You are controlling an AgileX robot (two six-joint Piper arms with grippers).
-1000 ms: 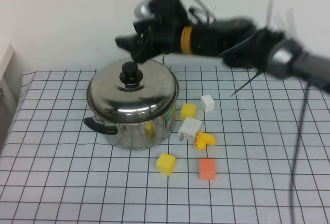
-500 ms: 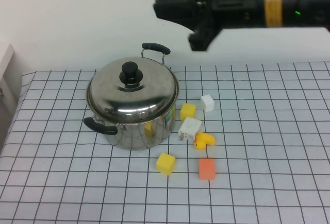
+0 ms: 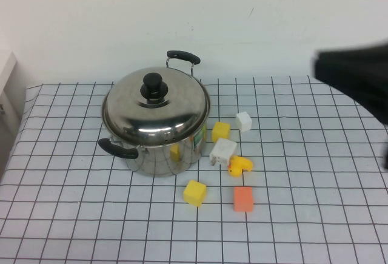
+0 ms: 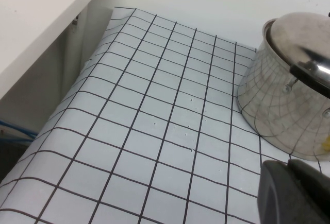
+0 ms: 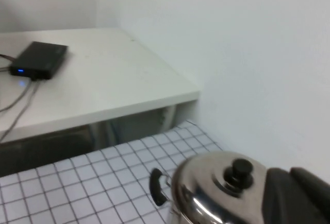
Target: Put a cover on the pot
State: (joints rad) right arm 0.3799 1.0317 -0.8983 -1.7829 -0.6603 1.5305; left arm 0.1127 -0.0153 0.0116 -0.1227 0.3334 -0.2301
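One large round shiny stainless-steel pot with two black side handles sits left of centre in the high view, and I see its domed steel lid with a black knob seated squarely on the rim. Small yellow, white and orange blocks lie on the gridded counter just right of it. My right tool blurs at the right edge, well apart; left tool is out of the high view. Both tools are closed.

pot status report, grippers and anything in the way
Pot covered, lid seated. Right gripper raised off the table's right side, holding nothing. Left gripper parked clear of the pot. Blocks loose right of pot, not obstructing.
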